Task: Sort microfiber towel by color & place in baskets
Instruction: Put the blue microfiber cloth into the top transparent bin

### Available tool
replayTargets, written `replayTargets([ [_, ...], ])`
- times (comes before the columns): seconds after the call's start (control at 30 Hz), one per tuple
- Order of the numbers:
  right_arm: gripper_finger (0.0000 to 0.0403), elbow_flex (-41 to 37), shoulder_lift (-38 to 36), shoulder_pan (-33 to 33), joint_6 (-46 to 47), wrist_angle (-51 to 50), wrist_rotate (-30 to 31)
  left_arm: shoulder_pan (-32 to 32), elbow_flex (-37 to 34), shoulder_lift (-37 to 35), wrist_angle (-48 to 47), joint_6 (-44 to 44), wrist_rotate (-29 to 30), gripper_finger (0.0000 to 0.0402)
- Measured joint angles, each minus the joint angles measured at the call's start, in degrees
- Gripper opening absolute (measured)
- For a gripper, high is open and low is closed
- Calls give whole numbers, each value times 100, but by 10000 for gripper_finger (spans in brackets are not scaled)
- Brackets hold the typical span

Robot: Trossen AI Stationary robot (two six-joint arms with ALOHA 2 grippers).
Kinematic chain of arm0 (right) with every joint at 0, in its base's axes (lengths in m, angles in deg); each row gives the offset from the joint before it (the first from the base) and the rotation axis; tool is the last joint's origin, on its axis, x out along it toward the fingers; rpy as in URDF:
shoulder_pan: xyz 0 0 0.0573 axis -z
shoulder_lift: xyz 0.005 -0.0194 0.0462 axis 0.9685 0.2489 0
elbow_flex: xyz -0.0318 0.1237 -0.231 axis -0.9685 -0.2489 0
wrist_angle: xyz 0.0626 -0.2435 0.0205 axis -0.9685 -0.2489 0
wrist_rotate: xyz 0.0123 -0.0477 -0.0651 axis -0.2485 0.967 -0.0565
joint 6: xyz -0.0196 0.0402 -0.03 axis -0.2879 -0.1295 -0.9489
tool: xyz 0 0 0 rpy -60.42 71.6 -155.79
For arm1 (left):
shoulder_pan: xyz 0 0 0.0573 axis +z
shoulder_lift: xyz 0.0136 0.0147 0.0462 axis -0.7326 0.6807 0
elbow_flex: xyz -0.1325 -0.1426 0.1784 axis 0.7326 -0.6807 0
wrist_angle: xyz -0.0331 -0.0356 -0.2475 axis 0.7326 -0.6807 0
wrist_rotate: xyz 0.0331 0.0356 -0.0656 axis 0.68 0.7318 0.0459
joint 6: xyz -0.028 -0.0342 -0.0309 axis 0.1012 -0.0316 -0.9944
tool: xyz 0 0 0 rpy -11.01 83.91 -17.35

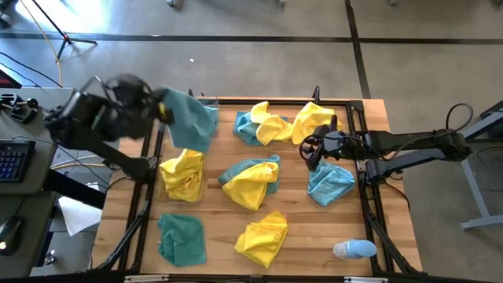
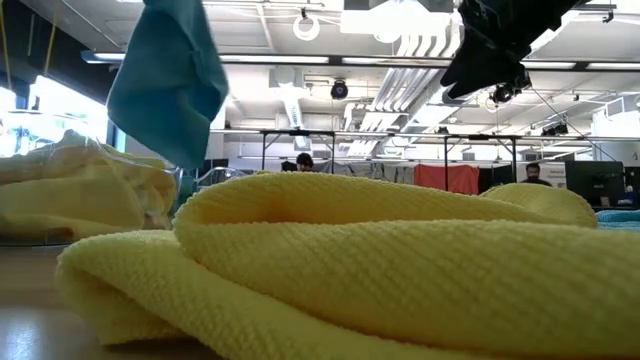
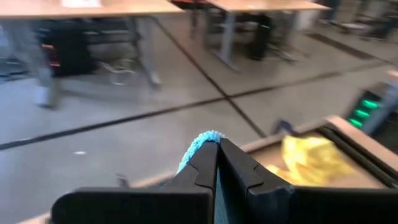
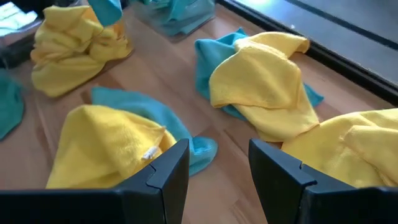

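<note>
The left end effector (image 1: pixel 163 110) is clamped on a teal towel (image 1: pixel 192 118), hanging lifted over the surface's (image 1: pixel 302 228) far left corner. The right end effector (image 1: pixel 311 153) hovers with fingers apart above the scattered towels.

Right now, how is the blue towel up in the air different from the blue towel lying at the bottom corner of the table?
The lifted teal towel hangs pinched in the shut left gripper; the corner teal towel lies on the table with nothing touching it. The lifted one droops long; the corner one is spread flatter. Both are fuzzy and teal.
</note>
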Motion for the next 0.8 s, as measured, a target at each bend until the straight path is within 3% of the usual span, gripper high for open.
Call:
replayTargets([
  [0.33, 161, 0, 0, 1, 297, 98, 680, 2107, 2, -452, 1511, 2891, -730, 0],
  [0.57, 161, 0, 2, 2, 503, 119, 865, 3573, -1, 76, 2277, 4382, -2430, 0],
  [0.8, 161, 0, 2, 1, 764, 133, 862, 4565, -2, 633, 2357, 4861, -3507, 0],
])
